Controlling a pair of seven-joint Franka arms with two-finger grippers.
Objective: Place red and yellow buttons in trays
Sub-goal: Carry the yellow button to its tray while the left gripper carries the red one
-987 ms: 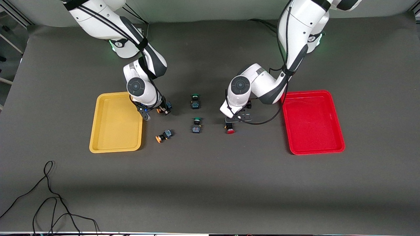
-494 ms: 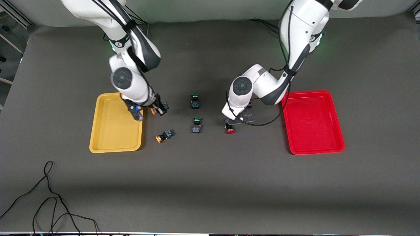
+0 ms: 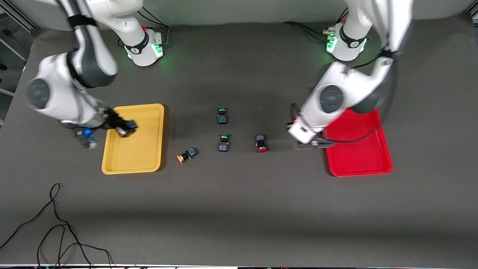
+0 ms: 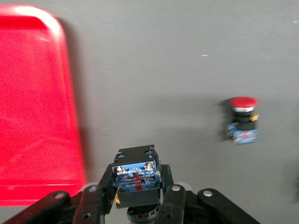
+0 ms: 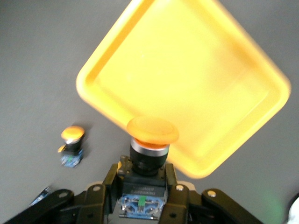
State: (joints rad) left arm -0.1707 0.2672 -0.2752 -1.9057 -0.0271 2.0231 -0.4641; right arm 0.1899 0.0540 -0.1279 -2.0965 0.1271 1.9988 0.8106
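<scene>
Right gripper [image 3: 125, 130] grips a yellow button [image 5: 152, 133] over the yellow tray [image 3: 149, 157]; left gripper [image 3: 317, 144] grips a switch [image 4: 135, 175] beside the red tray [image 3: 373, 164]

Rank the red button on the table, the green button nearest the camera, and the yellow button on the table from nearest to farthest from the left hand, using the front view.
Measured from the left hand, which is at the red tray's edge:
1. Red button, on the table beside that hand.
2. Green button, mid-table.
3. Yellow button, toward the right arm's end, close to the yellow tray.
</scene>
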